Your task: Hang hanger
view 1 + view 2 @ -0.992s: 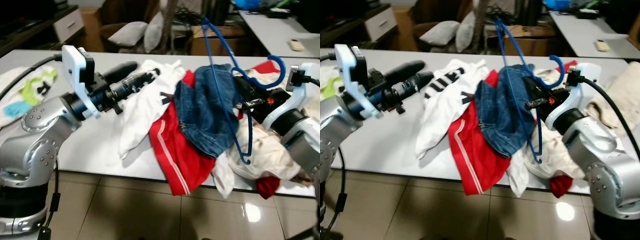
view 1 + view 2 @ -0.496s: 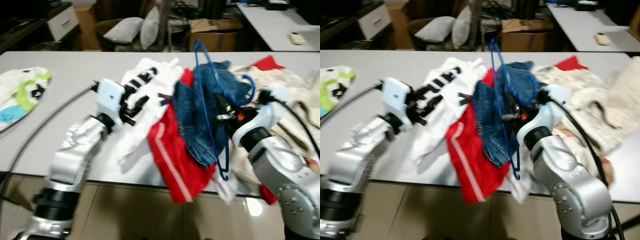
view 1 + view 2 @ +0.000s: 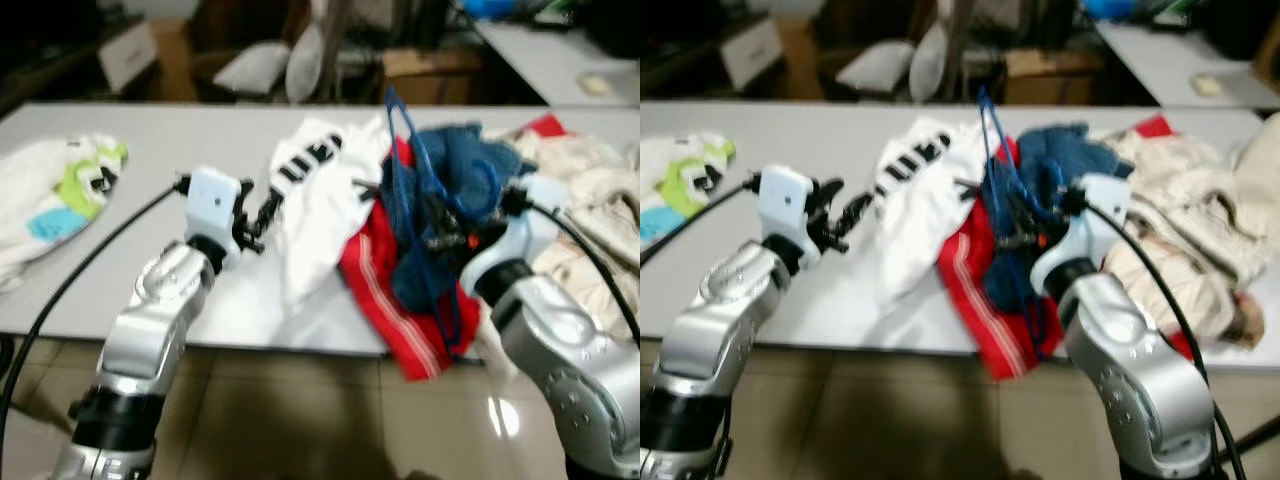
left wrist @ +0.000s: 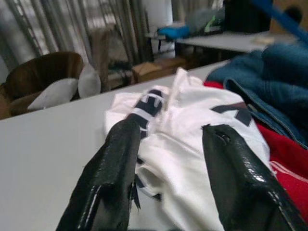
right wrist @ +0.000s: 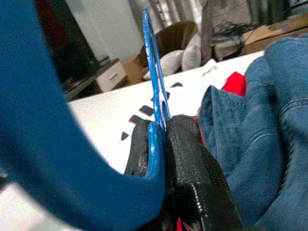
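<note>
Seemingly, right pincer [image 5: 161, 144] pinching blue hanger [image 3: 405, 170], blurred; left pincer [image 4: 168, 159] spread.

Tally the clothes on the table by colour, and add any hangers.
White with black stripes: 1, shirt
Red: 1, shorts
Blue denim: 1, jeans
Cream: 1, heap, too bunched to split
White with green and blue print: 1, top
Blue hanger: 1, in the right hand
Total: 6

Our two head views look forward and down at the table [image 3: 90, 290], sharing the clothes pile [image 3: 940, 190]. Each wrist view looks closely along its gripper's fingers toward that pile.
</note>
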Available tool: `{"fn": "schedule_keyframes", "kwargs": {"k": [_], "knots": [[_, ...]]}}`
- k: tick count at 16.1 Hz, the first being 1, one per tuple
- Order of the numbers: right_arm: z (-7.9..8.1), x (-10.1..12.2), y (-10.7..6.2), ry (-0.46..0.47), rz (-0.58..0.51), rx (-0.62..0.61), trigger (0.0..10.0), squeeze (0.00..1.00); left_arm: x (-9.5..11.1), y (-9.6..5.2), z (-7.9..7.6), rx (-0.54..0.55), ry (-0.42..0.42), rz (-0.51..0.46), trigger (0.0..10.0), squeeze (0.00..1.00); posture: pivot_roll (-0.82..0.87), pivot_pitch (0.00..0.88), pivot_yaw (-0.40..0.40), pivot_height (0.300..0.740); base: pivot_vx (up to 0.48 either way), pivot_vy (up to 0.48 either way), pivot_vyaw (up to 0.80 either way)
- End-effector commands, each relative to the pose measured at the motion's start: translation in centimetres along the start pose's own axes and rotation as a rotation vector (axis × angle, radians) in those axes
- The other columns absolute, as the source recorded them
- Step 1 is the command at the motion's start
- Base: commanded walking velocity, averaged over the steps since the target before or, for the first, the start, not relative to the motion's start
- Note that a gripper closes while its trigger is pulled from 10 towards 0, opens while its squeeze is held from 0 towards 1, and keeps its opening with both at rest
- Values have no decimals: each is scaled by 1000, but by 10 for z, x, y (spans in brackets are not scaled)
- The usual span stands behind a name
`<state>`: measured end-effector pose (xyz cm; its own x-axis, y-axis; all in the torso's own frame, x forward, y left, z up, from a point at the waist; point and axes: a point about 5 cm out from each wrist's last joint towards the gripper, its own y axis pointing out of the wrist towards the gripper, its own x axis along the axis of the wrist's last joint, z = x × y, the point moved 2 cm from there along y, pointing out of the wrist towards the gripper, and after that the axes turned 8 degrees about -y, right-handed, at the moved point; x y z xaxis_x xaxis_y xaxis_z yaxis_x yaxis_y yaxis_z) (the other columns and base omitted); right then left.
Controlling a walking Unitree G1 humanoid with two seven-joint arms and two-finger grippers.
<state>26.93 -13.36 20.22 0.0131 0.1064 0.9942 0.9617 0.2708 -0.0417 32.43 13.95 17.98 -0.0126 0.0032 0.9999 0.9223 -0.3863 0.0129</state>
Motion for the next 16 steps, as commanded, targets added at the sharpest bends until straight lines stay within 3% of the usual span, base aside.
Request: {"fn": "schedule_keyframes", "kwargs": {"k": [1,8,16], "knots": [[8,3,2,-7,-17,42,10000,0,-3,-3,8,39,2,20,10000,114,-82,0,36,740,0,431,0],[4,-7,2,-23,-4,9,10000,0,-12,-1,1,39,17,40,10000,110,-88,0,28,740,0,432,0],[-7,-50,-4,-44,109,-53,10000,0,-23,-8,5,87,23,64,10000,110,-75,0,10,740,0,433,0]]}}
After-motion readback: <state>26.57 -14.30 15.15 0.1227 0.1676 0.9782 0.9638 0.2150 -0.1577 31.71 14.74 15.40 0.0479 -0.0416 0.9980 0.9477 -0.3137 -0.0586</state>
